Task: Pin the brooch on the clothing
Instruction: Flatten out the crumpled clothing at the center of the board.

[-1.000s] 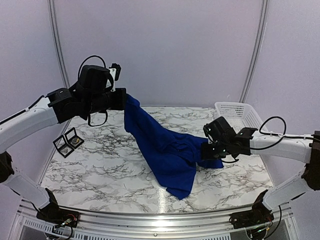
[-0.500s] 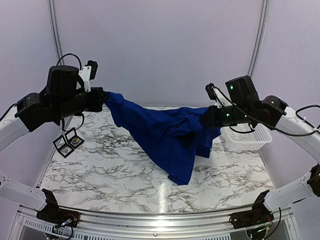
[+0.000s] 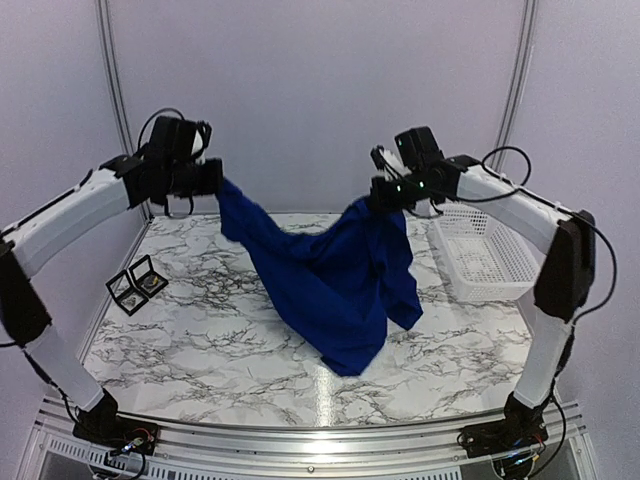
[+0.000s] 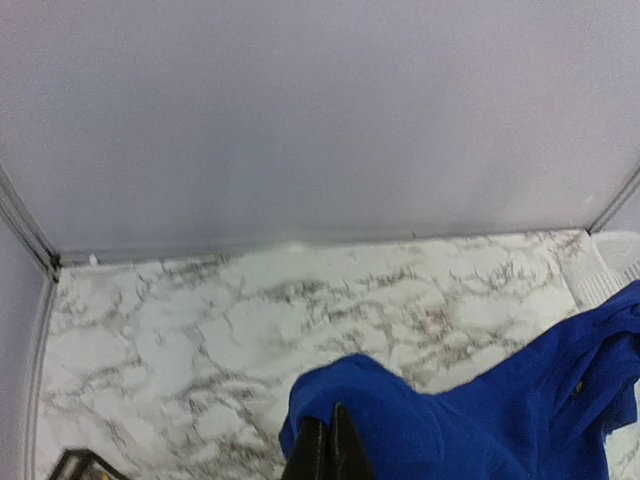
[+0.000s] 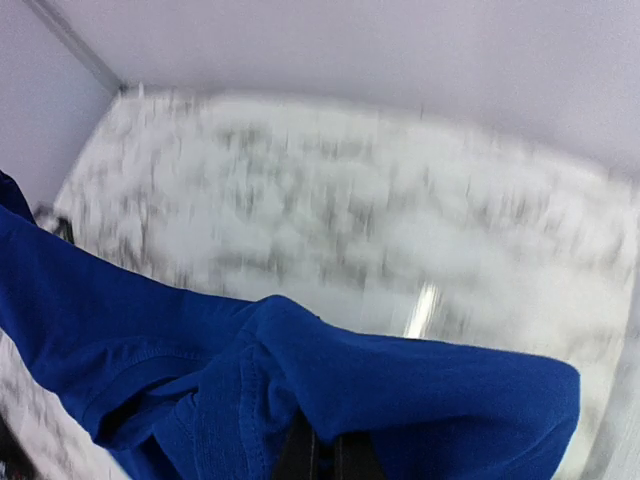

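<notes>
Item under handling: a royal-blue T-shirt of soft knit cloth, held up in the air between the two arms above the far half of the counter. It sags in a deep fold between the two grip points, and its lowest corner hangs down near the counter's middle. A stitched hem or seam line shows in the right wrist view. No lettering can be read in any view.

Left fingers: pressed together on a bunched edge of the T-shirt, at its upper left end; the left wrist view shows the dark fingers closed with blue cloth gathered around them.

Right fingers: clamped on the opposite upper end, with cloth folded over them. The right wrist view is motion-blurred, but the pinch is plain.

Containers:
- A white perforated plastic basket, rectangular, at the far right of the counter, beside the hanging cloth.
- One small black box, lying open with its two square halves joined edge to edge, at the left edge. One half holds a small object — too small to identify.

Counter surface: glossy white marble pattern with grey veining.
</notes>
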